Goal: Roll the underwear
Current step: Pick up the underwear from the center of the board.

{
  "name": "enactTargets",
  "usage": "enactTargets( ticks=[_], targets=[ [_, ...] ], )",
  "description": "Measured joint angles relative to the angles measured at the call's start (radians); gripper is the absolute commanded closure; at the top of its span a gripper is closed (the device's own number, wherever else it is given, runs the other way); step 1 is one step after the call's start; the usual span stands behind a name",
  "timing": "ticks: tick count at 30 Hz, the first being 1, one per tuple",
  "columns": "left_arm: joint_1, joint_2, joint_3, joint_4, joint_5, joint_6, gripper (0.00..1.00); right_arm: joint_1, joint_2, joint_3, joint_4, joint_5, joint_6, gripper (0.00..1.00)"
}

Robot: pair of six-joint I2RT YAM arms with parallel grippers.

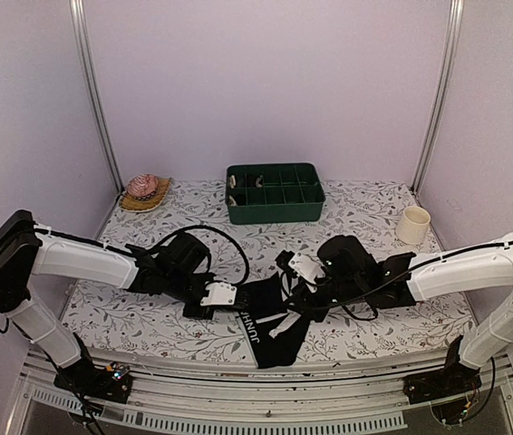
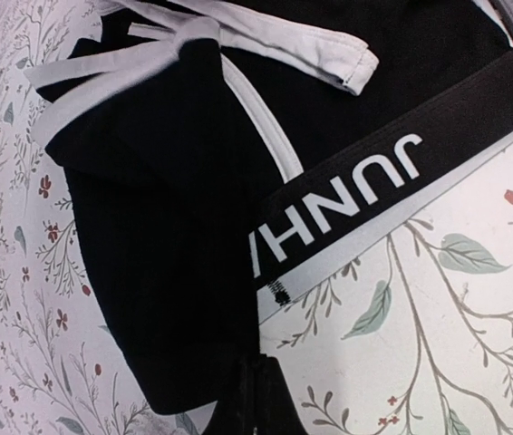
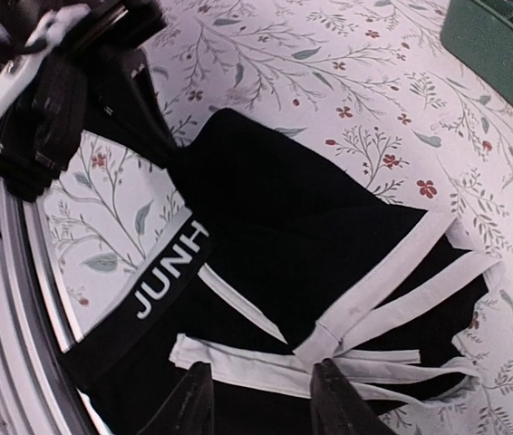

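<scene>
**Risk: underwear slides off the near edge, or rolls lopsided**

- Where it is: the striped underwear (image 1: 273,324) lies bunched at the near edge of the table (image 1: 365,227), between the two arms. The lettered waistband (image 2: 392,195) runs down toward the metal edge rail (image 3: 3,299). In the top view the lowest part looks to overhang the rail.
- Right gripper (image 3: 264,376): jaws apart, holding nothing. Its fingers (image 3: 193,403) straddle the spot where the white stripes (image 3: 392,272) meet.
- Left gripper (image 1: 229,296): at the garment's left edge, by the waistband. Can't tell whether it's pinching cloth or shut on nothing. Its own camera shows fabric, the patterned table top and a dark shape at the bottom of the frame.

What can go wrong:
1. Any pull toward the bases drags more cloth over the rail, and the weight takes the rest off the table. Work away from the edge first.
2. The cloth isn't flat: one leg is folded over and the stripe trim is crumpled. Rolling from this state likely gives a cone or a loose wad.
3. Closing the right jaws here probably catches only the trim or the top layer. The lower layers stay put and the roll shears open.
4. Both grippers are near each other over a small garment. Converging moves risk finger contact, or each pulling against the other's hold.
</scene>
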Motion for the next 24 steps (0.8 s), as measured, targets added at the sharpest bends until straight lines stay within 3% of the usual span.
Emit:
enactTargets(
  ticks=[6,9,13,24],
  targets=[
    [-0.006,0.001,0.0,-0.002,0.0,0.011,1.0,0.077,-0.074,-0.012,-0.078,0.185,-0.029,0.38],
    [-0.007,0.001,0.0,-0.003,-0.001,0.016,1.0,0.09,-0.102,-0.023,-0.076,0.258,-0.072,0.37],
    [-0.007,0.001,0.0,-0.003,-0.004,0.021,1.0,0.113,-0.063,-0.029,-0.051,0.333,-0.148,0.44],
    [-0.007,0.0,-0.011,0.001,-0.007,0.026,1.0,0.211,0.231,0.039,0.008,0.454,-0.443,0.6]
  ],
)
